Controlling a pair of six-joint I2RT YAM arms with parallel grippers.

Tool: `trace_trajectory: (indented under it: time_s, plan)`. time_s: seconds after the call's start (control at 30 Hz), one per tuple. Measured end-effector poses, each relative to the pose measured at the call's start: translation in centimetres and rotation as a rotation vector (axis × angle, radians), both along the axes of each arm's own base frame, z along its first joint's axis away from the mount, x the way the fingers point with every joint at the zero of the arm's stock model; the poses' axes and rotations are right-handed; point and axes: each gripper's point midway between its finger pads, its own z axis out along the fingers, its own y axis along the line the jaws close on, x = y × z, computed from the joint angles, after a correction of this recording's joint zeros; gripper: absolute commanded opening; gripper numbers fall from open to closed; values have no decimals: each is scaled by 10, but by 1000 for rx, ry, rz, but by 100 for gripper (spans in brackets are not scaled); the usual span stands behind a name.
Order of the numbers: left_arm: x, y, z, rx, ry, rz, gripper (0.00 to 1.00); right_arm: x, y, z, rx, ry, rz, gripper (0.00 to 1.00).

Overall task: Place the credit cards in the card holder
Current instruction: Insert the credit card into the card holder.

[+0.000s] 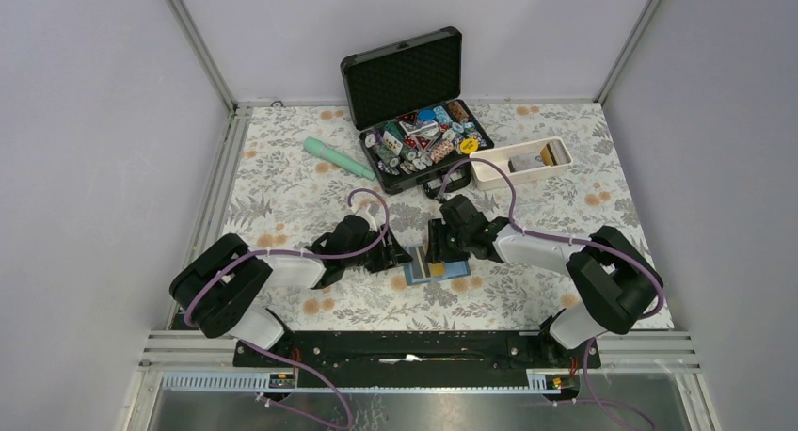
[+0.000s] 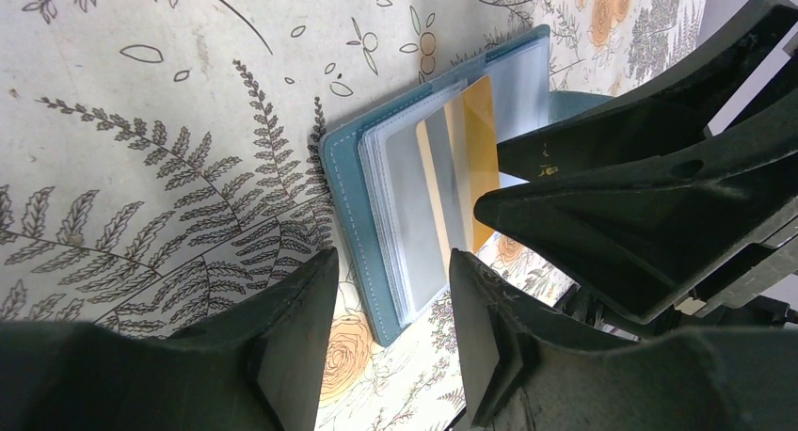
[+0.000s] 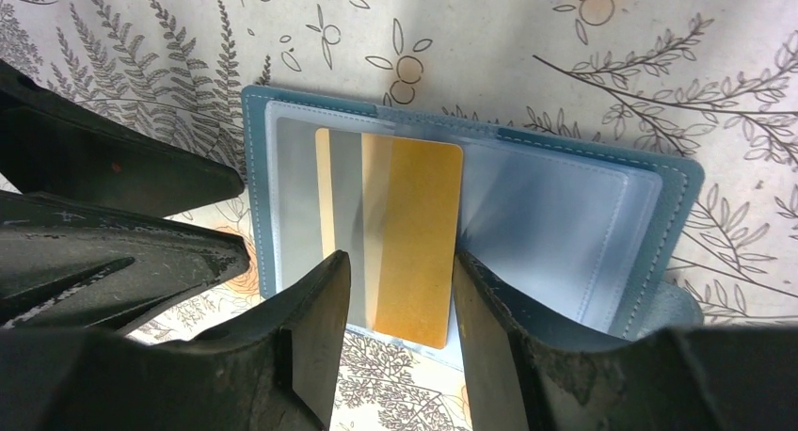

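One orange-gold credit card, likely stiff, light and slick, lying in the open card holder; best pinched by long edges; left gripper and right gripper half-parted, gripping nothing

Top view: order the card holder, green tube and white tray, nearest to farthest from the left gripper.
1. The card holder, on the table just to the right of the left gripper.
2. The green tube, further back on the left.
3. The white tray, further back on the right.
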Motion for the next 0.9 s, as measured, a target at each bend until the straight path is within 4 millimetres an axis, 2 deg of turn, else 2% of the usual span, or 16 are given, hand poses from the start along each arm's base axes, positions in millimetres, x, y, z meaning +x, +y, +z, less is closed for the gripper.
trace_trajectory:
  time_s: [0.9]
  plan:
    - [-6,-5,0,11,9,-22,49,-6,12,1,68,44,-4,44]
